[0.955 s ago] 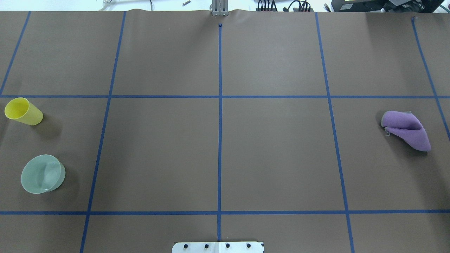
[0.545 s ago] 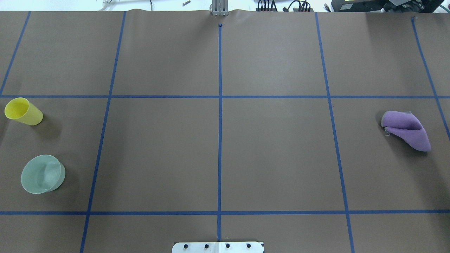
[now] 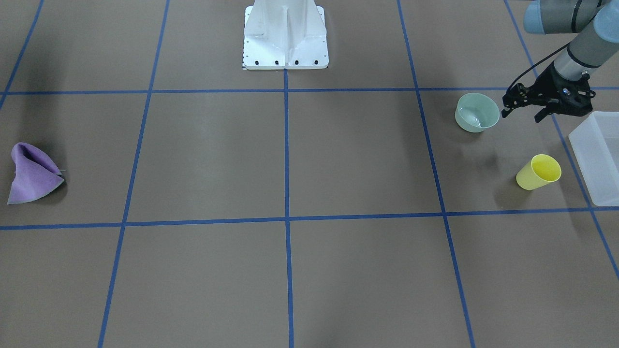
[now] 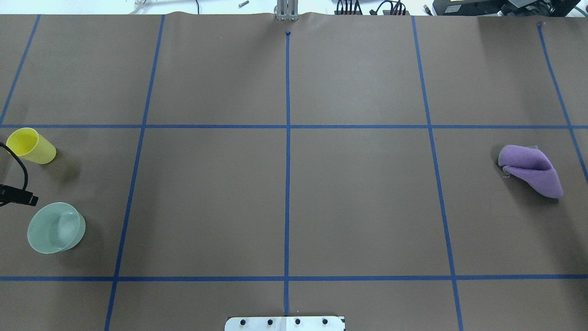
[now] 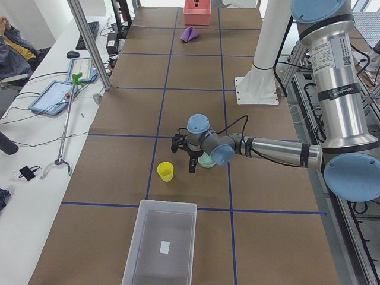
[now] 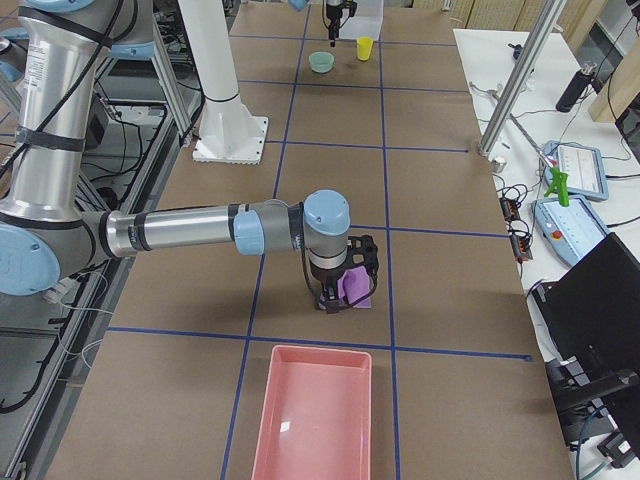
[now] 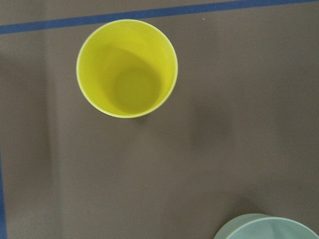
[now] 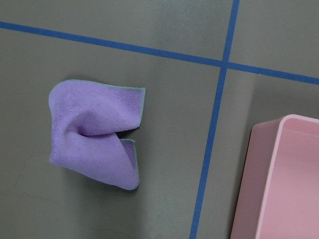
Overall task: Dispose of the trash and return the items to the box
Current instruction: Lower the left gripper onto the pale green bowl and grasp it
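Note:
The mint-green bowl (image 3: 477, 112) and the yellow cup (image 3: 538, 172) stand upright on the brown table, a short way apart. The frosted white box (image 3: 597, 150) lies beside the cup at the table's end. My left gripper (image 3: 521, 113) hovers open and empty between bowl and box, above the table. The left wrist view looks down into the cup (image 7: 127, 68), with the bowl's rim (image 7: 269, 228) at the bottom edge. My right gripper (image 6: 340, 295) hangs high above the table near the crumpled purple sheet (image 6: 358, 288). It is open.
A pink tray (image 6: 318, 350) lies next to the purple sheet (image 8: 94, 139) at the table's right end; its corner shows in the right wrist view (image 8: 279, 179). The white robot base (image 3: 285, 38) stands at the middle of the near edge. Blue tape lines grid the table.
In the overhead view a black part of my left gripper and its cable have come in at the left edge, between the cup and the bowl. Cup, bowl and purple sheet have not moved.

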Robot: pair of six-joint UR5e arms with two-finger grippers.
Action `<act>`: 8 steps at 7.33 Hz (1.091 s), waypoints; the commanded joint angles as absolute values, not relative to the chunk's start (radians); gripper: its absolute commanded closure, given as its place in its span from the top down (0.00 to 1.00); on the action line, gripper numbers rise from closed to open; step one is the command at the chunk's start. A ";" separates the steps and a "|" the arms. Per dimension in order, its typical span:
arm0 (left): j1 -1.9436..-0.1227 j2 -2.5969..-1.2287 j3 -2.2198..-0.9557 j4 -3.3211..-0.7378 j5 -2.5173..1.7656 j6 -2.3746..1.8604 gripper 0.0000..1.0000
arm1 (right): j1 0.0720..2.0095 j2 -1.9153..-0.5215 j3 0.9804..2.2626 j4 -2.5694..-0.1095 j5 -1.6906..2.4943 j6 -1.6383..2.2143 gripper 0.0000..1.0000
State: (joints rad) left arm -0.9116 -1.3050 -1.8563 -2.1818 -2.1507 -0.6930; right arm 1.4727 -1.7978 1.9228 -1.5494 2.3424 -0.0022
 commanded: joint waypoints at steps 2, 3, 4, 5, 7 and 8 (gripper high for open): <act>-0.851 -1.304 -1.833 -2.220 -2.128 -0.698 0.95 | 1.459 -1.796 1.919 -1.551 2.342 0.002 1.00; -0.842 -1.304 -1.832 -2.221 -2.129 -0.699 0.95 | 1.459 -1.796 1.919 -1.551 2.344 0.014 1.00; -0.830 -1.304 -1.832 -2.221 -2.129 -0.701 0.92 | 1.450 -1.796 1.919 -1.551 2.344 0.034 1.00; -0.825 -1.302 -1.822 -2.221 -2.129 -0.700 0.90 | 1.447 -1.795 1.917 -1.551 2.344 0.034 1.00; -0.822 -1.302 -1.764 -2.307 -2.132 -0.701 0.70 | 1.447 -1.795 1.917 -1.551 2.344 0.034 1.00; -0.822 -1.302 -1.747 -2.336 -2.137 -0.706 0.50 | 1.447 -1.795 1.917 -1.549 2.344 0.034 1.00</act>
